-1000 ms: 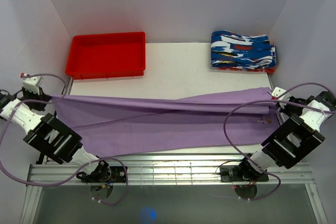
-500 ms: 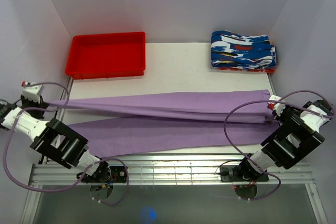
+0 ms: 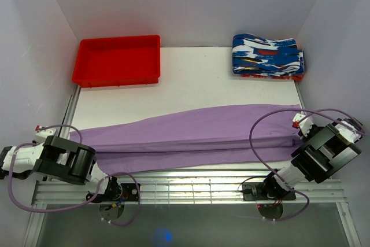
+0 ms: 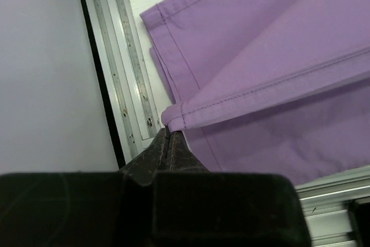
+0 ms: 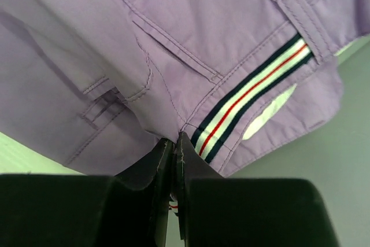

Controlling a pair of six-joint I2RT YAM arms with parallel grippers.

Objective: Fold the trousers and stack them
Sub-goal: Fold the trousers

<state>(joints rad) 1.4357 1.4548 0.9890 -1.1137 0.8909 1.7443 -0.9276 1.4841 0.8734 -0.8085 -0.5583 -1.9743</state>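
The left arm (image 3: pixel 60 163) and right arm (image 3: pixel 324 151) are stretching low toward opposite sides, the left gripper (image 4: pixel 169 134) and right gripper (image 5: pixel 173 140) each pinching, jaws pressed tight.

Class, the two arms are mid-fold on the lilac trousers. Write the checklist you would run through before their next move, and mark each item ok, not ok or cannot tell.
1. Left gripper shut on the leg hem of the trousers: ok.
2. Right gripper shut on the waistband end: ok.
3. Trousers stretched lengthwise between the two grippers: ok.
4. Long edges of the layers lined up: cannot tell, as the held edge is raised off the lower layer.
5. Bare table behind the trousers for the next fold: ok.
6. Patterned folded garments and red tray apart from the trousers: ok.
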